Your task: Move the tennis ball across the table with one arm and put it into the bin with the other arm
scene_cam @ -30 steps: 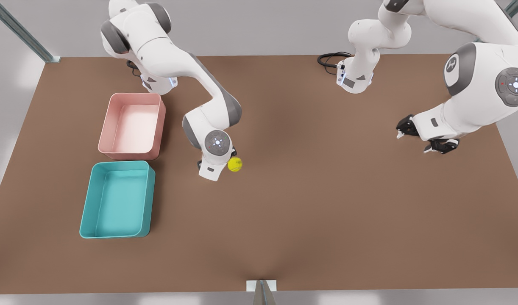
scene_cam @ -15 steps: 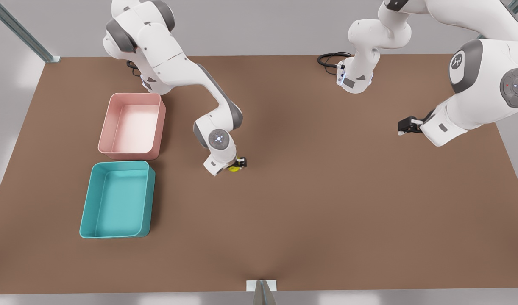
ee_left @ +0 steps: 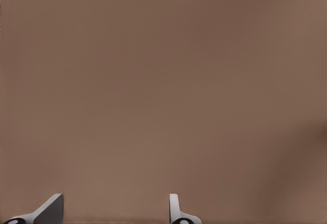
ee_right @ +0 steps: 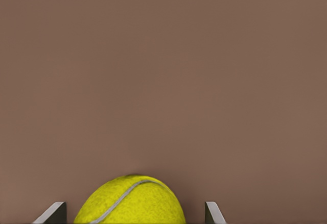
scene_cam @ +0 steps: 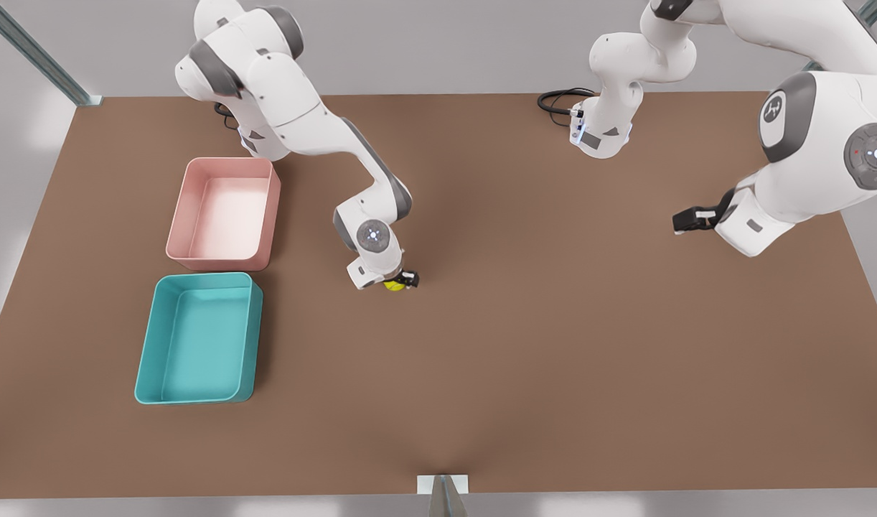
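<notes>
The bin (scene_cam: pixel 199 337) sits well off to the front view's left of the right gripper (scene_cam: pixel 401 281), open-topped to receive a drop. That gripper is lowered onto the table (scene_cam: pixel 524 345) with the tennis ball (ee_right: pixel 131 201) between its jaws, spread with slight gaps either side, not yet clamped, placed so for a pickup. Far to the front view's right the left gripper (ee_left: pixel 115 211) waits, jaws released and empty.

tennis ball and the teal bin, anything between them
Nothing: in the front view only bare table lies between the tennis ball, under the right hand, and the teal bin.
</notes>
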Available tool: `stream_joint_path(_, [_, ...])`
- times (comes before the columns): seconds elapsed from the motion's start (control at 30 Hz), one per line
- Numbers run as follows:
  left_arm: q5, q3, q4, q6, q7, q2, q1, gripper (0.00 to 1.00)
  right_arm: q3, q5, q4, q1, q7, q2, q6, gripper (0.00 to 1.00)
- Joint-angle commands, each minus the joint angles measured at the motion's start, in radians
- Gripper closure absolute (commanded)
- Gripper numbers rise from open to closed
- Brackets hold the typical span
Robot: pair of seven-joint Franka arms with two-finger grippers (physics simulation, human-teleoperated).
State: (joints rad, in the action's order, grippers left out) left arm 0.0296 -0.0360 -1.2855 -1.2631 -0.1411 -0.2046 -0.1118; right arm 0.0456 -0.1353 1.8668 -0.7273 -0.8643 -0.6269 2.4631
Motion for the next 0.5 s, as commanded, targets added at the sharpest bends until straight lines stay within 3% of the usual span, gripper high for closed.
stream_joint_path(0.0, [0.000, -0.001, -0.008, 0.001, -0.130, 0.001, 0.000, 0.00, -0.001, 0.000, 0.000, 0.000, -0.171, -0.007, 0.014, 0.00])
stream_joint_path(0.3, [-0.002, -0.002, -0.011, -0.016, -0.135, 0.001, 0.000, 0.00, -0.019, 0.005, 0.005, -0.011, -0.165, -0.025, 0.014, 0.00])
stream_joint_path(0.37, [-0.002, -0.002, -0.011, -0.016, -0.137, 0.001, -0.002, 0.00, -0.019, 0.005, 0.002, -0.011, -0.165, -0.027, 0.013, 0.13])
stream_joint_path(0.47, [-0.004, -0.002, -0.011, -0.016, -0.137, 0.001, 0.000, 0.00, -0.019, 0.005, -0.003, -0.006, -0.159, -0.027, 0.013, 0.24])
